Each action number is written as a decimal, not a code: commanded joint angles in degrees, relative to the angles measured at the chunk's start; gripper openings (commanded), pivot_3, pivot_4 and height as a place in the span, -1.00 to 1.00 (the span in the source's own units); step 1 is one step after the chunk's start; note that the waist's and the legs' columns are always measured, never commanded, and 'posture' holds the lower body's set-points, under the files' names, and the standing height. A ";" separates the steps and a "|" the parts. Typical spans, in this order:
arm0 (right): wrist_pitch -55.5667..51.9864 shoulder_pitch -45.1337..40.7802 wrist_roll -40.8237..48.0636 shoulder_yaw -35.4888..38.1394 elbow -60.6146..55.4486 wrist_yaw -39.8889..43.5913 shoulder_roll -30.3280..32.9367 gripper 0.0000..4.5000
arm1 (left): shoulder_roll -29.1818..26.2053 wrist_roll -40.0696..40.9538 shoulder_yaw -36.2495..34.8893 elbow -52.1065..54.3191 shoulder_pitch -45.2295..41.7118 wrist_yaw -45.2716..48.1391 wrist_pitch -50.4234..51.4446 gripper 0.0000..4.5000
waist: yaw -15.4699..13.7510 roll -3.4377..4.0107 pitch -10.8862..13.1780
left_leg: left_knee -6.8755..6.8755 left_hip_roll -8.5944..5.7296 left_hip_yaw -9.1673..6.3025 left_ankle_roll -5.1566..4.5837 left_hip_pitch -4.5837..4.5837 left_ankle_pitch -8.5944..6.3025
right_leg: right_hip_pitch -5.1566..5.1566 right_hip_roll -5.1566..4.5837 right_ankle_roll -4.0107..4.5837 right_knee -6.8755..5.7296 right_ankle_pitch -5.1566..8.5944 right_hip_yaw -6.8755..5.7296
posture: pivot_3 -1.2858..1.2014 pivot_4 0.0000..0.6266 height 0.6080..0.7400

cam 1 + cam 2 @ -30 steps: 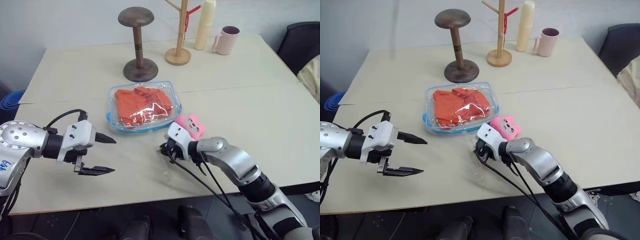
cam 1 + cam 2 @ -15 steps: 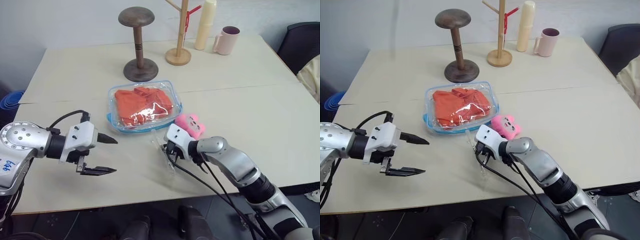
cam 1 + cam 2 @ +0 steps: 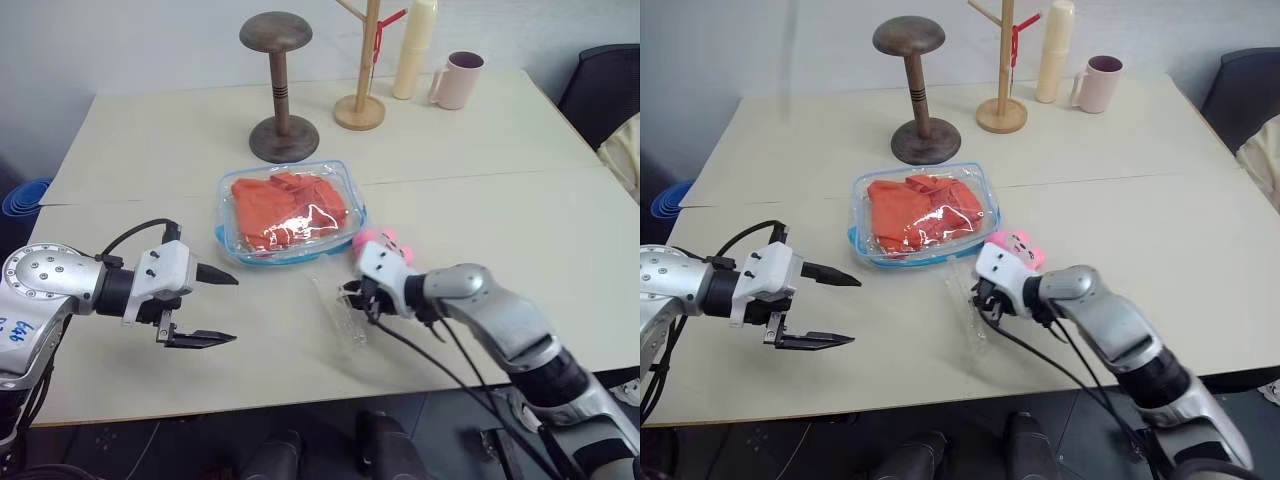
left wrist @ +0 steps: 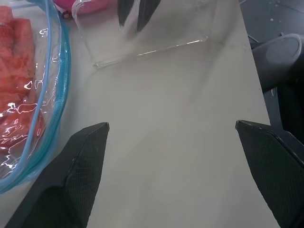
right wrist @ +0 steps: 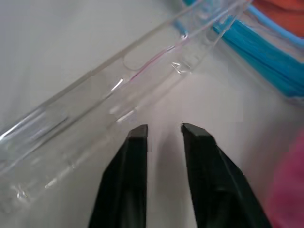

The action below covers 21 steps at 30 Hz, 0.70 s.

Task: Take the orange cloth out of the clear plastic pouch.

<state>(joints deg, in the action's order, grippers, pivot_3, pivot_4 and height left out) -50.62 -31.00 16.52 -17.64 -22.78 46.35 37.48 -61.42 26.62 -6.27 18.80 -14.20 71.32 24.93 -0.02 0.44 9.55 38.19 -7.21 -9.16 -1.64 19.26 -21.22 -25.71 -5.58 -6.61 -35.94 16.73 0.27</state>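
Observation:
The clear plastic pouch (image 3: 338, 185) with light blue trim lies flat at the table's middle, and the wrinkled orange cloth (image 3: 285, 208) is inside it. My left gripper (image 3: 233, 310) hovers open, to the left of the pouch and nearer the table's front edge; the left wrist view shows the pouch (image 4: 47, 85) with the orange cloth (image 4: 14, 71) beside its wide-spread fingers (image 4: 85, 166). My right gripper (image 5: 164, 128) sits by the pouch's front right corner, fingers slightly apart with nothing between them.
A small flat clear plastic rectangle (image 3: 340, 305) lies just beyond the right fingertips. A pink plush (image 3: 380, 240) sits behind the right wrist. At the back stand a wooden hat stand (image 3: 277, 85), a wooden rack (image 3: 360, 70), a cream bottle (image 3: 413, 48) and a pink mug (image 3: 455, 78).
My right hand has moved to the right and up a little, and its fingers have parted. The clear rectangle now lies off its fingertips. The left arm has stayed put.

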 commanded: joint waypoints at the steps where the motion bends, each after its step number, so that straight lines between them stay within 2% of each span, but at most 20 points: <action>1: -2.86 0.76 4.37 3.67 -4.01 0.73 -0.58 0.12 | 0.10 -0.34 -0.15 -0.59 -1.11 0.28 -1.14 1.00 | 0.10 0.00 0.00 | 0.00 0.01 0.02 0.01 0.00 0.00 | 0.00 0.01 0.00 0.00 0.00 0.01 | 0.03 -0.52 1.00; 2: -3.30 0.99 5.01 4.21 -4.07 0.42 -1.23 0.15 | 0.20 -0.49 0.12 -0.86 -1.34 0.35 -1.33 1.00 | 0.16 0.00 0.00 | 0.00 0.01 0.02 0.01 0.00 0.00 | -0.01 0.01 0.00 0.00 0.00 0.02 | 0.03 -0.52 1.00; 5: -5.81 1.22 6.97 5.54 -4.14 -1.14 -3.13 0.56 | 0.39 -0.74 0.83 -1.45 -1.97 0.50 -1.84 1.00 | 0.18 0.00 0.00 | 0.00 0.06 0.06 0.03 -0.01 -0.01 | -0.03 0.04 0.00 -0.02 0.00 0.03 | 0.03 -0.52 1.00; 8: -7.38 1.21 7.41 6.47 -5.06 -0.83 -0.72 0.56 | 0.59 -0.79 1.34 -1.51 -2.71 0.47 -2.02 1.00 | 0.03 0.00 0.00 | 0.02 0.03 0.06 0.02 0.00 -0.01 | -0.03 0.02 0.00 -0.03 0.00 0.04 | 0.03 -0.52 1.00; 15: -11.06 7.67 17.50 17.16 -7.51 7.56 9.90 0.56 | 0.51 -1.44 1.47 -1.86 -2.20 0.92 -3.25 1.00 | -1.31 -0.04 0.03 | 0.04 0.01 0.06 -0.09 0.04 -0.08 | 0.00 0.01 -0.02 0.01 -0.01 0.03 | 0.03 -0.52 1.00; 17: -11.57 8.52 21.41 18.77 -8.91 8.12 8.77 0.56 | 0.64 -1.48 1.47 -1.90 -2.02 1.01 -3.46 1.00 | -1.20 -0.08 0.05 | 0.03 0.04 0.07 -0.09 0.04 -0.09 | 0.00 0.02 -0.02 0.08 -0.01 0.02 | 0.03 -0.52 1.00; 19: -14.10 7.54 24.09 18.82 -9.05 4.84 4.94 0.56 | 0.75 -1.59 1.69 -1.94 -1.95 1.10 -3.74 1.00 | -0.76 -0.10 0.06 | 0.04 0.11 0.19 -0.06 0.01 -0.10 | -0.02 0.07 -0.02 0.06 -0.01 0.08 | 0.03 -0.52 1.00; 21: -15.26 5.84 22.70 16.01 -7.63 0.85 1.65 0.56 | 0.77 -2.11 2.32 -2.08 -2.16 1.30 -4.37 1.00 | -0.59 -0.10 0.06 | 0.08 0.15 0.24 -0.03 -0.03 -0.11 | -0.01 0.10 -0.02 0.00 -0.01 0.10 | 0.03 -0.52 1.00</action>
<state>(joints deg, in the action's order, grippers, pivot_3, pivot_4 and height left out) -65.12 -23.98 38.55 -0.83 -29.48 49.57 39.94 -60.69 25.01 -3.72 16.79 -16.16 72.30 21.60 -0.61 0.33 9.61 38.29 -7.07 -8.91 -1.67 19.23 -21.33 -25.72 -5.49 -6.62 -35.96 16.71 0.37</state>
